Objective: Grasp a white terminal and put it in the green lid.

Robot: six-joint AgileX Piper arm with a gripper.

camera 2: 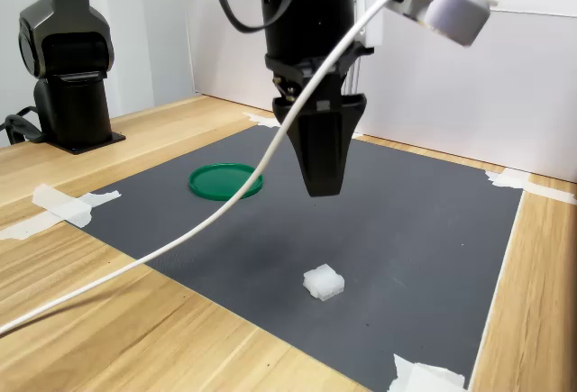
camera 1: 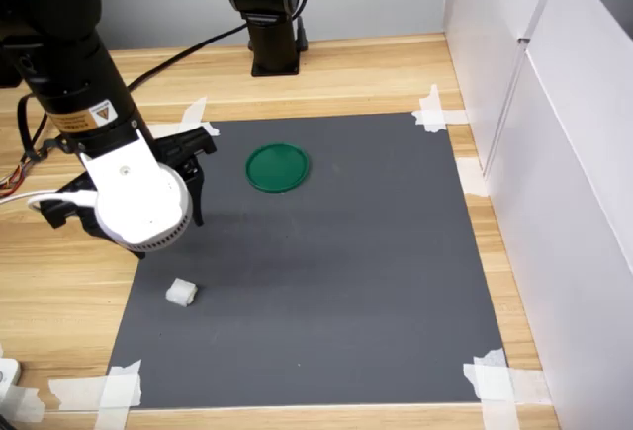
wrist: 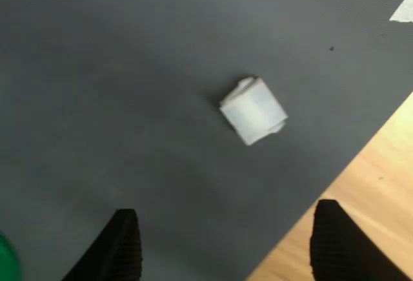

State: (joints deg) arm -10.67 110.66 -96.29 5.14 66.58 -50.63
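The white terminal (camera 1: pixel 181 293) (camera 2: pixel 324 282) lies on the dark grey mat (camera 1: pixel 336 272) near the corner that is front left in the first exterior view. In the wrist view the white terminal (wrist: pixel 253 111) sits beyond the two black fingertips (wrist: pixel 122 245), apart from them. My gripper (camera 1: pixel 196 193) (wrist: pixel 229 249) (camera 2: pixel 322 180) hangs above the mat between the terminal and the green lid, open and holding nothing. The green lid (camera 1: pixel 277 167) (camera 2: pixel 225 180) lies flat farther back on the mat, with nothing in it. A sliver of it shows as the green lid (wrist: pixel 5 261) in the wrist view.
White tape strips (camera 1: pixel 104 390) hold down the mat's corners. A black robot arm (camera 1: pixel 265 15) (camera 2: pixel 68 59) rises at the back of the wooden table. White wall panels (camera 1: pixel 554 153) close off the first exterior view's right. A white cable (camera 2: pixel 207 221) trails from the wrist.
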